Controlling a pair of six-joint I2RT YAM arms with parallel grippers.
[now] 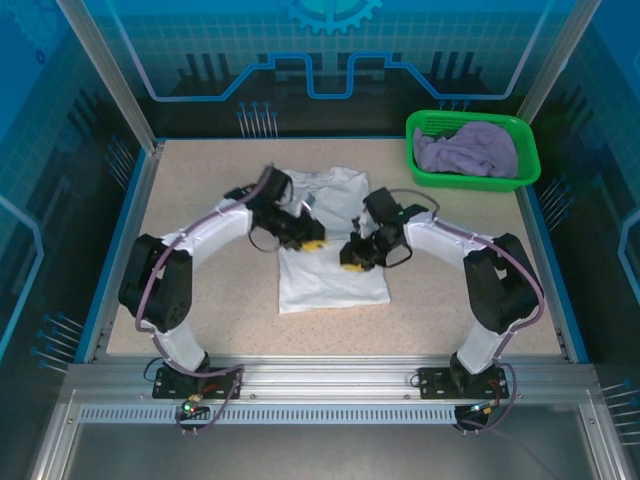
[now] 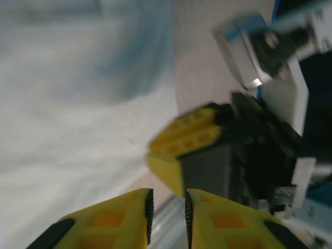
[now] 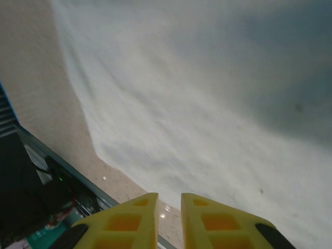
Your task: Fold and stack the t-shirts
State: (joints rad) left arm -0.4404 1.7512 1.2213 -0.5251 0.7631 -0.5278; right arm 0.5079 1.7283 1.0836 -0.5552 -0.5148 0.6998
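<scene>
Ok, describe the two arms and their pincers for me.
The left arm and right arm: white link shells, black joints, a greyish-purple cable along each. The left pincer and right pincer have blocky yellow fingers with recessed pockets; the left's inner pads are black, ribbed.

Speckled beige worktop (image 1: 240, 312) with a blue border. A white t-shirt (image 1: 335, 285) lies partly folded at the centre, collar toward the far edge and hem toward the near edge. A green mesh basket (image 1: 465, 181) stands in the far right corner, well apart from the shirt.
</scene>
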